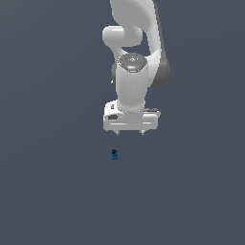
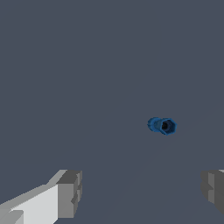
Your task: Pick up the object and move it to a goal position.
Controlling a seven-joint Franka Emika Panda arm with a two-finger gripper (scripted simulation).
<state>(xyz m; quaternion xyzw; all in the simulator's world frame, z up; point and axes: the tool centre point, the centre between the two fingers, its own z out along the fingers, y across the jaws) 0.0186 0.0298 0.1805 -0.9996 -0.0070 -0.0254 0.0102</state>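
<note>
The object (image 1: 114,154) is a tiny dark-blue cylinder with a darker top, standing on the flat grey surface. My white gripper (image 1: 129,132) hangs above it, its two short fingertips pointing down. The object sits below the fingertip on the exterior view's left, apart from it. In the wrist view the object (image 2: 162,126) shows its dark hollow end and lies beyond the gap between the two grey fingers (image 2: 70,192), nearer that same finger. The jaws stand wide apart and hold nothing.
The white arm (image 1: 136,43) rises behind the gripper toward the top of the exterior view. The grey surface (image 1: 48,191) spreads all around.
</note>
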